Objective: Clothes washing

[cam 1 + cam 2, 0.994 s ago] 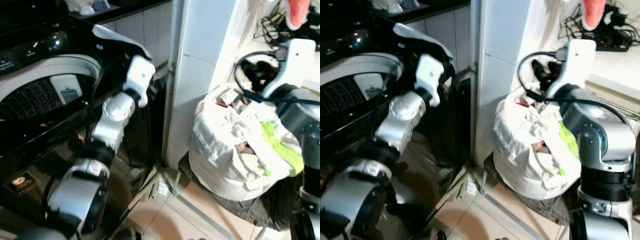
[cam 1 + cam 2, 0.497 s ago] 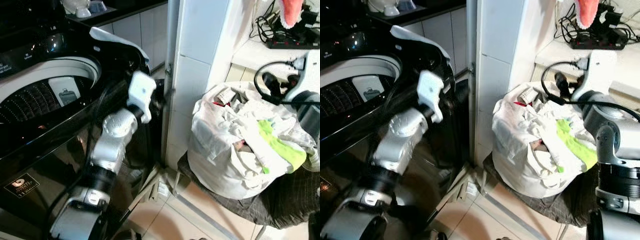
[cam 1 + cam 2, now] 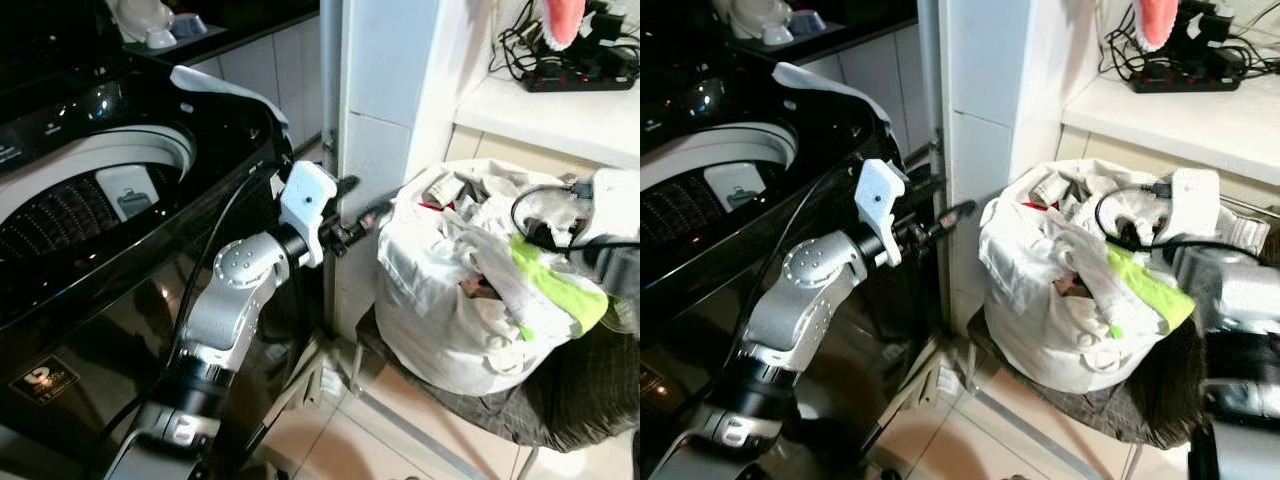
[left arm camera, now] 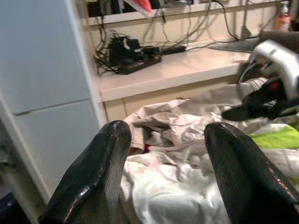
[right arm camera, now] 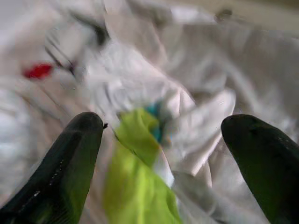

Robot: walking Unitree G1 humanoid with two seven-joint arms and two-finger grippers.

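Left eye view: the left tool (image 3: 362, 205) is seen stretched out past the white tiled pillar (image 3: 385, 110) toward the bag of laundry (image 3: 470, 290); 1 s ago it was raised w/ the wrist up by the washing machine (image 3: 90, 210), at approx. 10 o'clock from where it is now. Its black fingers (image 4: 93, 186) are spread wide apart in the left wrist view, w/ nothing held between them, and the white cloth of the bag is seen just beyond the tips.

The laundry bag is set on a dark seat (image 3: 560, 400) at approx. 3 o'clock from the pillar, just beside it. White clothes are piled in it, w/ a lime-green piece (image 3: 555, 290) on top toward the right side and a bit of red (image 3: 440, 207) near the back.

The right tool (image 5: 163, 135) has been brought lower: 1 s ago the arm was held high above the bag, now the white wrist housing (image 3: 1195, 205) is level w/ the top of the pile. In the right wrist view, which is blurred, both fingers are spread wide, empty, w/ the green piece and white cloth between and below them; contact cannot be told.

The washer drum opening (image 3: 70, 200) is seen open at approx. 9 o'clock. A power strip (image 3: 585, 80) w/ cables lies on the white worktop (image 3: 540, 115) at approx. 12 o'clock from the bag. The whole scene has shifted w/ the camera since then.
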